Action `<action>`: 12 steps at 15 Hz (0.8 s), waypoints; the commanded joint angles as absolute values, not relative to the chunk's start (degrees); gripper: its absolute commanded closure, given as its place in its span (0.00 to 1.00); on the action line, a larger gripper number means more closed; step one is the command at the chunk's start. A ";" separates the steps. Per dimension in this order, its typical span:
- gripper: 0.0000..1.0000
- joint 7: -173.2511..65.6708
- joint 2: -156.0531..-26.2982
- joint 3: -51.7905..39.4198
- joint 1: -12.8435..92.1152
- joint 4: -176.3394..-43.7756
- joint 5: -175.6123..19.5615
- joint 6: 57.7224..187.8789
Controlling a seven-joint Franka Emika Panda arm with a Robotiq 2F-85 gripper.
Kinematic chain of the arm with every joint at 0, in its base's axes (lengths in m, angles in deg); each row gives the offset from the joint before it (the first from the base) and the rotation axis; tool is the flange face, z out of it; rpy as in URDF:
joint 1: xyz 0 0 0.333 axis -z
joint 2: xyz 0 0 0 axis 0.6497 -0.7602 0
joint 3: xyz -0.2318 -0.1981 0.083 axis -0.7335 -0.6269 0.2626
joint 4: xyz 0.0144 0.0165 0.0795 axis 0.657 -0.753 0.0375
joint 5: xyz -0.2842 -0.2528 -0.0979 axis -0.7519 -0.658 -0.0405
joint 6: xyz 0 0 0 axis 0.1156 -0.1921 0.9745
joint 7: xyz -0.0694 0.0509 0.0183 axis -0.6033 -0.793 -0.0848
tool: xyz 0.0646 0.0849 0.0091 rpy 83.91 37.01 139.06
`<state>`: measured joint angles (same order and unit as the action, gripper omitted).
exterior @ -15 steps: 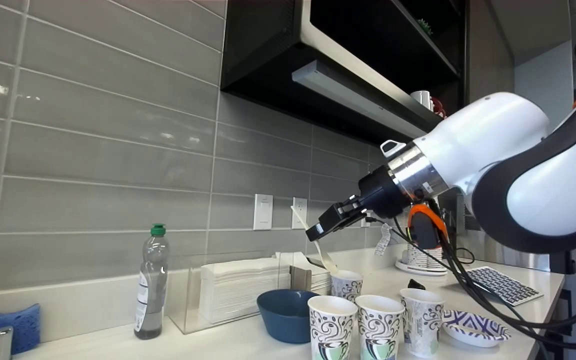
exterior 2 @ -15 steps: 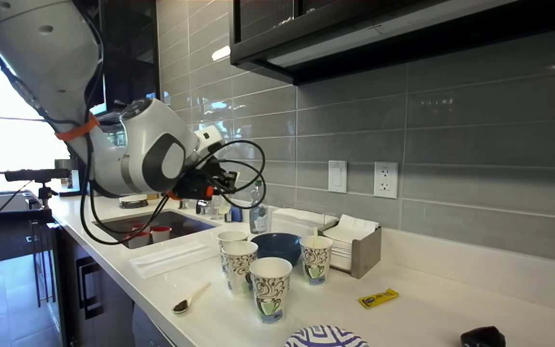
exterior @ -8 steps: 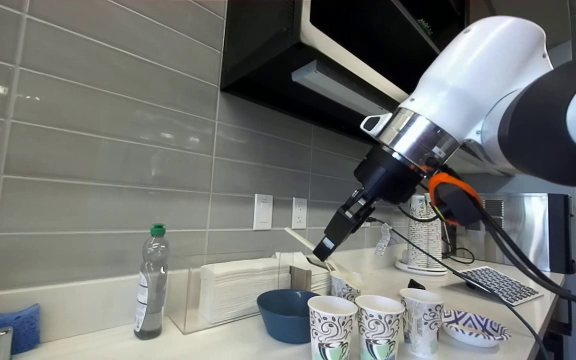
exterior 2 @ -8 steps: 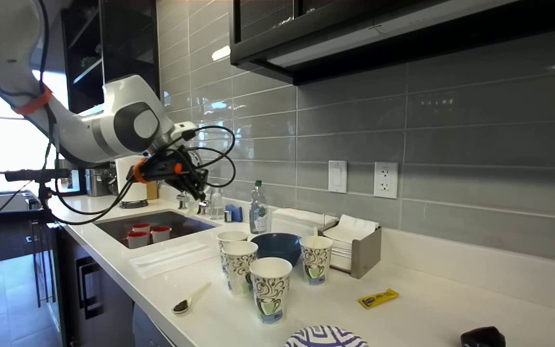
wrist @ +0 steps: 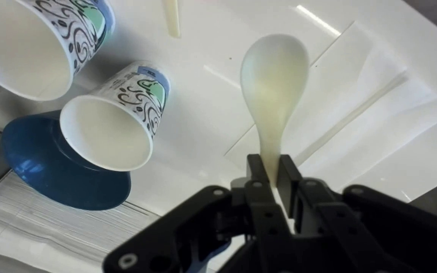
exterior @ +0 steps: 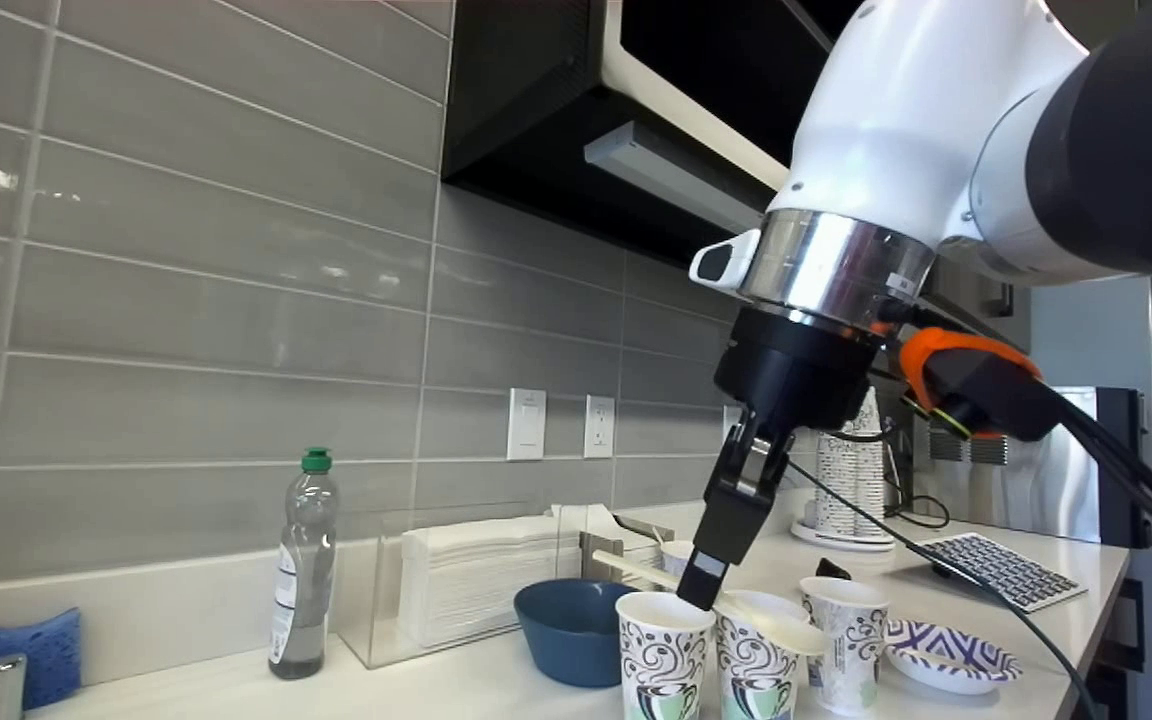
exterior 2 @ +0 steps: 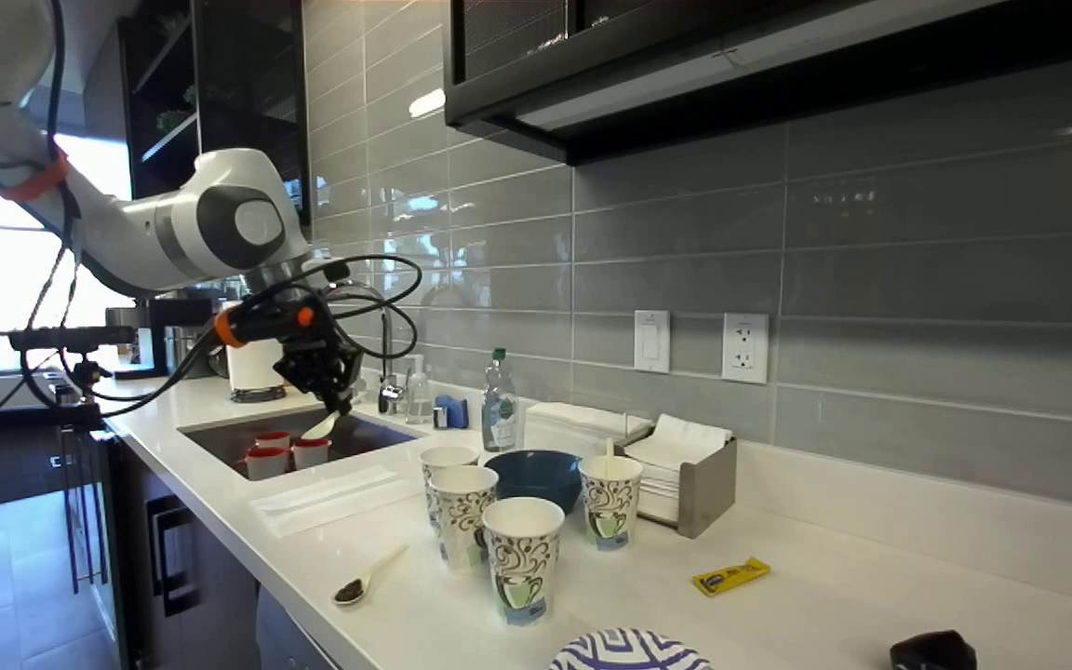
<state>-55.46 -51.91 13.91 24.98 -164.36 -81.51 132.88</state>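
Note:
My gripper (wrist: 274,167) is shut on a pale cream spoon (wrist: 273,68), its neck pinched between the two black fingertips. The spoon's bowl points away from the gripper; nothing dark shows in it. In an exterior view the gripper (exterior: 701,585) points steeply down near the cups, with the spoon (exterior: 786,632) slanting across in front of them. Elsewhere the gripper (exterior 2: 341,402) hangs in the air with the spoon bowl (exterior 2: 320,427) below it. Patterned paper cups (wrist: 106,131) stand beside it in the wrist view. Another spoon (exterior 2: 364,582), bearing something dark, lies on the counter.
A blue bowl (exterior 2: 536,475) sits behind the cups, near a napkin holder (exterior 2: 705,493). One cup (exterior 2: 610,502) has a pale stick in it. A folded napkin (wrist: 378,117), soap bottle (exterior 2: 499,419), yellow packet (exterior 2: 730,577) and sink (exterior 2: 364,439) are around. A cabinet (exterior: 526,100) overhangs.
The gripper has tipped from slanting to steeply downward and come lower. The spoon has turned with it, now lying closer to level in an exterior view. The grip has stayed shut.

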 commanded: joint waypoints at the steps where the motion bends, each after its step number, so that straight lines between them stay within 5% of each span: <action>1: 0.87 -55.22 -51.92 14.23 25.35 -164.31 -81.22 132.80; 3: 0.87 -55.22 -51.83 14.22 25.41 -164.30 -81.22 132.80; 4: 0.97 -55.22 -51.82 14.22 25.41 -164.30 -81.22 132.80; 12: 0.97 -58.69 -63.19 14.23 26.84 -165.36 -80.31 133.88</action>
<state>-57.47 -59.23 13.86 26.76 -165.85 -81.48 132.54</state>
